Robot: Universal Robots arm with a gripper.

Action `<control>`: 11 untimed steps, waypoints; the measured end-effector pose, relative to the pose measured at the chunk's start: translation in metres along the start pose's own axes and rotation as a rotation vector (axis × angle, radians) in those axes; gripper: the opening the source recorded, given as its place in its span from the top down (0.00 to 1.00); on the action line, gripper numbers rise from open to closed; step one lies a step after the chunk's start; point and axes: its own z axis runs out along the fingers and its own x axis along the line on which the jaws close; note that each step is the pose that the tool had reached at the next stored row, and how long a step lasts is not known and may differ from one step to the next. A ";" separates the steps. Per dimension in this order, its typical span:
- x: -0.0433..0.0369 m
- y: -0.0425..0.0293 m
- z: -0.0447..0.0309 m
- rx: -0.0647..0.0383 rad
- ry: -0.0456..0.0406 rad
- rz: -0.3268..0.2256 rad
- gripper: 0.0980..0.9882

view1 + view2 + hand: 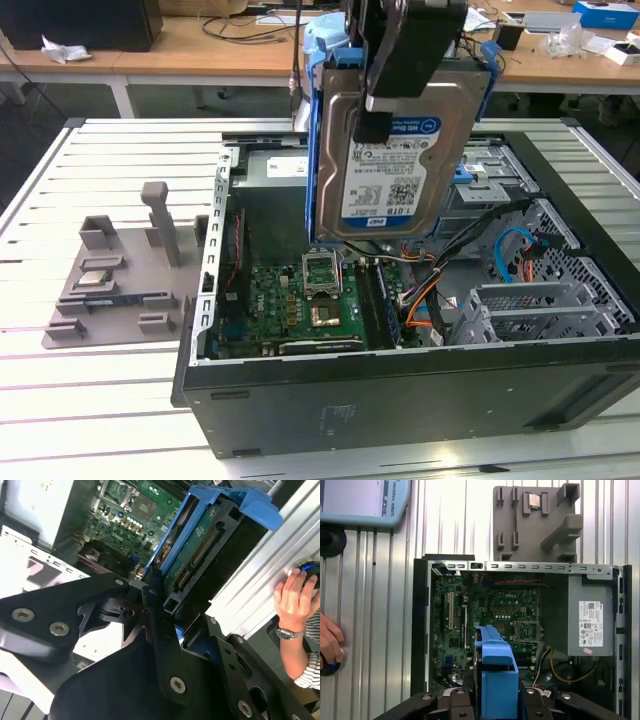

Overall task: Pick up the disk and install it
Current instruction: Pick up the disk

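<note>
One disk [400,150] hangs upright over the open case [400,400] in the exterior view, label toward the camera. The gripper [374,112] pinches it face to face, its near finger lying across the label. The board [300,300] sits at six o'clock from the disk. The bay [490,185] lies at about four o'clock, with cables [430,297] close by. A grey fixture [120,265] rests outside the case at nine o'clock. I judge the carry goes best with the disk kept plumb, high enough to clear the case walls and cables, and squared to the bay.

In the second wrist view the jaws clamp the disk [197,545] near its connector end, with the blue carrier [250,505] framing it. A grip this close to one end could let it pivot, so slow moves suit. A person's hand [295,595] rests on the table [260,570], apart from the case.

In the first wrist view the carrier [495,675] stands over the board [485,610], well apart from the fixture [540,520].
</note>
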 end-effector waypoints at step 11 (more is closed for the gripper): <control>0.0251 -0.0162 0.0002 0.000 0.0009 0.000 0.70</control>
